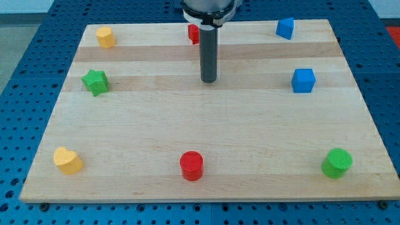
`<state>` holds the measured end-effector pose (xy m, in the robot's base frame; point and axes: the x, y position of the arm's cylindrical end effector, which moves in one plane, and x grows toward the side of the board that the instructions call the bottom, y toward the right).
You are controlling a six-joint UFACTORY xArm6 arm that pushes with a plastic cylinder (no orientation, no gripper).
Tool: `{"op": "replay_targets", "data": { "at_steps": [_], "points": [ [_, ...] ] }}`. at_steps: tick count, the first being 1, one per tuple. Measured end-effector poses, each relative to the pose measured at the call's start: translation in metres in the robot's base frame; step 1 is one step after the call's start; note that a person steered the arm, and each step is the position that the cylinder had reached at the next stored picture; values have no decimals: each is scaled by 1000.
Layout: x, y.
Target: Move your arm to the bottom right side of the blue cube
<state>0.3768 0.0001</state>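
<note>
The blue cube [304, 80] sits near the board's right edge, in the upper half. My tip [208, 80] rests on the board near the top centre, far to the left of the blue cube and at about the same height in the view. A second blue block [285, 28], of irregular shape, sits at the top right. A red block [194, 34] is partly hidden behind the rod at the top centre.
A yellow block [105, 37] sits top left, a green star [95, 82] at the left, a yellow heart [67, 160] bottom left, a red cylinder [192, 165] bottom centre, a green cylinder [337, 162] bottom right. The wooden board [200, 125] lies on a blue perforated table.
</note>
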Motion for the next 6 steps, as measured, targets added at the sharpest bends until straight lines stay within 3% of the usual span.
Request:
{"op": "replay_targets", "data": {
  "at_steps": [1,2,3,4,6],
  "points": [
    [0,0],
    [27,7],
    [83,43],
    [84,50],
    [101,170]
  ]
}}
